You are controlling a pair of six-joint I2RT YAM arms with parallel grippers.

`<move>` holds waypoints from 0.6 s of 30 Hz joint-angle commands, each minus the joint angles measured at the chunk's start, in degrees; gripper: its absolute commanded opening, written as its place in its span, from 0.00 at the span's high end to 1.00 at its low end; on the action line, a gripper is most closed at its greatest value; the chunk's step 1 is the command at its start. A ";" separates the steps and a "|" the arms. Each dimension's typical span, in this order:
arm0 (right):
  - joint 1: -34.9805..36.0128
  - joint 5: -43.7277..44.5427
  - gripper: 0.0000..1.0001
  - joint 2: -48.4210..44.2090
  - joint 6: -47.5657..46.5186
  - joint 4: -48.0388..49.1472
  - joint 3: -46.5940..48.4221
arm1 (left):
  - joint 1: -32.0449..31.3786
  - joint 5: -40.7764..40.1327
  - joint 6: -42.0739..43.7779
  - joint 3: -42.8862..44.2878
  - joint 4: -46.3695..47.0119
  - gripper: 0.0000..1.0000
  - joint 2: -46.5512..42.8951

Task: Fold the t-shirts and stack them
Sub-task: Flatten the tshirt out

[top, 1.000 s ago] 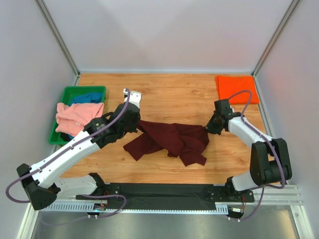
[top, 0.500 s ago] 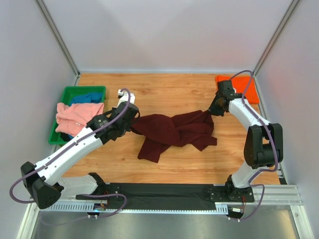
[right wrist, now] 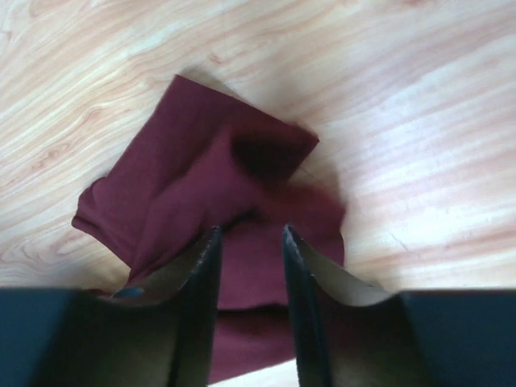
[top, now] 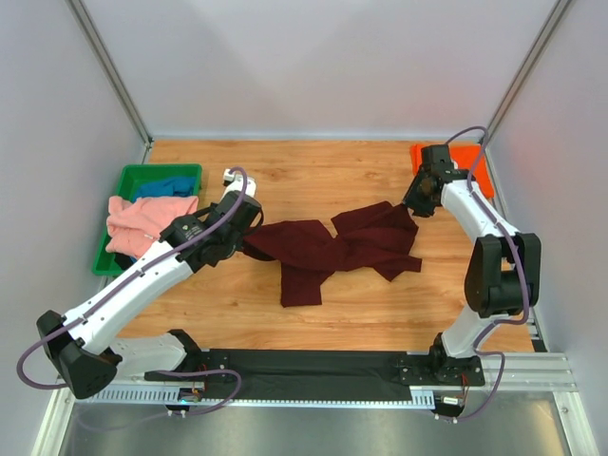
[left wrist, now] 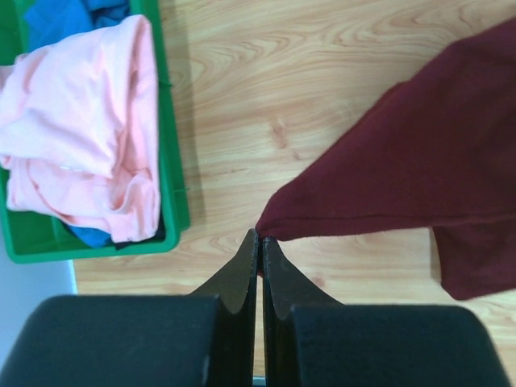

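Left tool (left wrist: 259, 238) seemingly pinches maroon shirt (left wrist: 419, 161).

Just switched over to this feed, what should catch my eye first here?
The maroon t-shirt sprawls crumpled across the middle, the left gripper shut on its left corner, the right gripper open over its right end. A folded orange t-shirt lies far right; a pink t-shirt spills from the green tray at left.

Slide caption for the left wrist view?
Left pincer shut on a corner of the maroon t-shirt; green tray holding a pink shirt and a blue shirt nearby.
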 commanded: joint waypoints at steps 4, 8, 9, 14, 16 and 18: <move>-2.70 4.34 0.45 -7.95 0.99 -8.08 1.16 | 0.29 8.38 2.17 0.05 3.25 1.00 -1.13; -8.32 -1.79 0.48 -13.65 0.99 -6.96 -8.03 | 0.20 9.18 2.60 -0.04 3.78 1.00 -1.30; -8.95 -2.43 0.48 -15.93 0.99 -4.60 -10.50 | 0.29 9.45 2.69 -0.13 4.13 1.00 -1.39; -10.18 -6.55 0.46 -17.01 0.29 1.04 -19.92 | 0.29 10.94 3.31 -0.31 4.83 1.00 -1.66; -10.18 -7.00 0.44 -15.26 0.72 4.47 -22.39 | 0.29 11.12 3.57 0.05 4.66 1.00 -0.78; -10.18 -7.79 0.43 -13.85 1.08 7.45 -23.44 | 0.46 10.51 3.66 0.75 3.70 1.00 -0.34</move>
